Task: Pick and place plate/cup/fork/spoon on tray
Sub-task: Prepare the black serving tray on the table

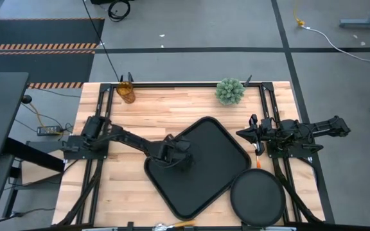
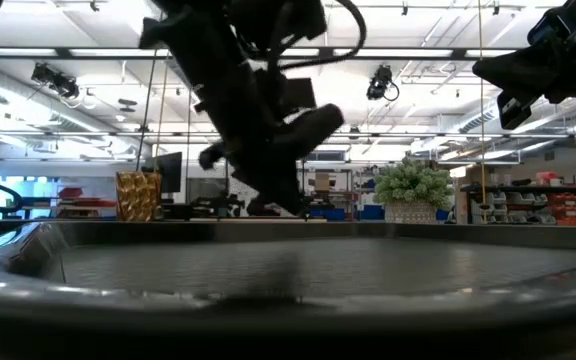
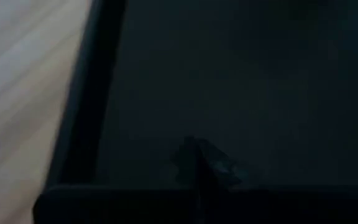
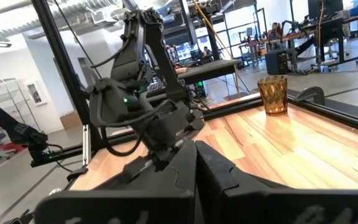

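The black rectangular tray [image 1: 220, 151] lies slantwise on the middle of the wooden table. My left gripper [image 1: 184, 160] is shut, slanting down over the tray's left part, with nothing between its fingers [image 3: 194, 155]. The round black plate [image 1: 257, 197] rests flat at the near right, beside the tray. The amber cup [image 1: 126, 92] stands upright at the far left edge. An orange-handled utensil [image 1: 175, 224] lies at the near edge; whether it is the fork or the spoon I cannot tell. My right gripper [image 4: 194, 180] is shut, parked level at the table's right side. My left gripper's shut fingertips [image 2: 290, 205] slant down from the table's left, close over the tray's floor [image 3: 260, 74], a little inside its left rim [image 3: 98, 93]. Whether they touch the floor I cannot tell.
A spiky green plant [image 1: 230, 91] stands at the far edge, right of centre. A small orange piece [image 1: 259, 149] shows just below my right gripper. Bare wood lies between the cup and the tray and along the near left.
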You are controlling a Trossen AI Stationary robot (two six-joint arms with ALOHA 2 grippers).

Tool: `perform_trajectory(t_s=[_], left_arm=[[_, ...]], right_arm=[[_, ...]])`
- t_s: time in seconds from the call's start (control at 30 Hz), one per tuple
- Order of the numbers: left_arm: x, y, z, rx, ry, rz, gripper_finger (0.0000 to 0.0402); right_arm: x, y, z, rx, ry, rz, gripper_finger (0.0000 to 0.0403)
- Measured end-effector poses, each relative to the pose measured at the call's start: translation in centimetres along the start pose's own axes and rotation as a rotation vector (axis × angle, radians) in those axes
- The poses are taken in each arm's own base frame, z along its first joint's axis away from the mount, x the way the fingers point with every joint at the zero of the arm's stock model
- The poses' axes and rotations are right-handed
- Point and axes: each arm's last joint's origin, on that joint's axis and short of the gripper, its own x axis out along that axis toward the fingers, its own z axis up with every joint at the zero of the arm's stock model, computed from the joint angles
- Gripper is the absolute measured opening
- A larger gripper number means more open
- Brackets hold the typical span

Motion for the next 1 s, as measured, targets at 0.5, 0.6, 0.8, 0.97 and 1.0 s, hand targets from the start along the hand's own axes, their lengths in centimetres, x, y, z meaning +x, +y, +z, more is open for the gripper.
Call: perform_trajectory(t_s=[0.5,0.6,0.8,0.97,1.0], left_arm=[[-6.8,-0.7,-7.4,0.026,0.371,0.114,0.0009],[-7.5,-0.3,-8.2,0.077,0.429,0.159,0.0009],[-5.7,2.5,-8.4,0.095,0.517,0.275,0.0009],[-2.6,6.4,-6.9,0.107,0.497,0.414,0.0009],[-2.0,7.3,-6.4,0.111,0.478,0.453,0.0009]], right_arm=[[0.0,0.0,0.0,0.0,0.0,0.0,0.0009],[0.0,0.0,0.0,0.0,0.0,0.0,0.0009],[0.0,0.0,0.0,0.0,0.0,0.0,0.0009],[0.0,0.0,0.0,0.0,0.0,0.0,0.0009],[0.0,0.0,0.0,0.0,0.0,0.0,0.0009]])
